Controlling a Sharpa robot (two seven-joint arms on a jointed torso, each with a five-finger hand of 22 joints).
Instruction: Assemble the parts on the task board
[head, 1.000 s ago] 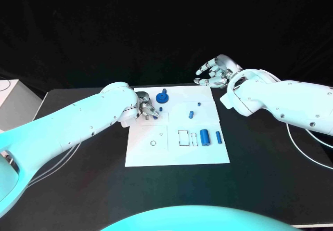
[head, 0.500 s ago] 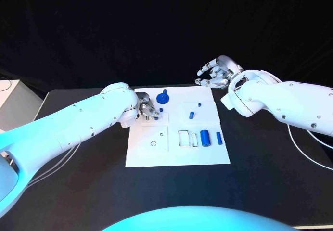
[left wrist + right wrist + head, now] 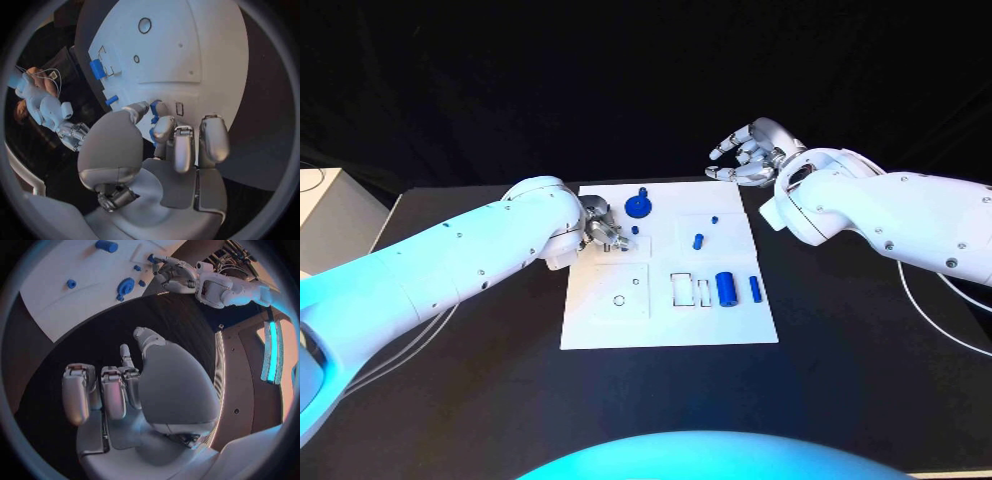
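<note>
Black table (image 3: 473,400) and a dark backdrop frame the head view, with the white board (image 3: 668,320) lying in the middle. On the board, a blue round part (image 3: 638,205) stands near the far edge, a small blue peg (image 3: 698,240) sits right of centre, and a thick blue cylinder (image 3: 726,285) with a thin blue pin (image 3: 754,288) just beside it lies toward the right edge. Two pale rectangular slots and a small ring outline mark the middle of the board. The left hand (image 3: 603,228) is low over the board's left far part, fingers curled down; something blue shows at its fingertips, but whether it is held I cannot tell. The right hand (image 3: 750,152) is raised beyond the board's far right corner, fingers apart and loosely curved, holding nothing.

From the left wrist, the left hand (image 3: 178,145) reaches onto the board (image 3: 206,50), its fingers bent together over small blue pieces (image 3: 154,117) at the fingertips; a grip is not clear. The cylinder (image 3: 97,69) lies well apart from it.

From the right wrist, the right hand (image 3: 125,385) hangs over the table (image 3: 175,310), empty, fingers spread and slightly bent. The board (image 3: 56,295) carries the round part (image 3: 125,286), with the left hand (image 3: 169,272) beside it.
</note>
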